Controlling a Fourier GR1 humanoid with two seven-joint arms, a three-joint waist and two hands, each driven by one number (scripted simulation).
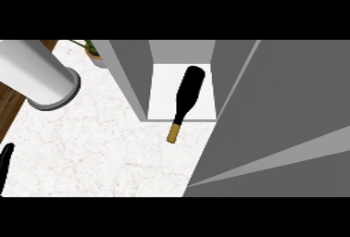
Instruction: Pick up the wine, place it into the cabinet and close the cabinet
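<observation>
Now wine [187,95] flat in cabinet [134,74], door [273,115] open

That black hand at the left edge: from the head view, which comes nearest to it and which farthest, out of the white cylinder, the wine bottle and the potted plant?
Measured from the left hand at the view's lower left:
1. White cylinder, upper left, nearest.
2. Potted plant, top, beside the cabinet wall.
3. Wine bottle, centre, lying in the cabinet opening with its neck sticking out over the counter, farthest.
</observation>
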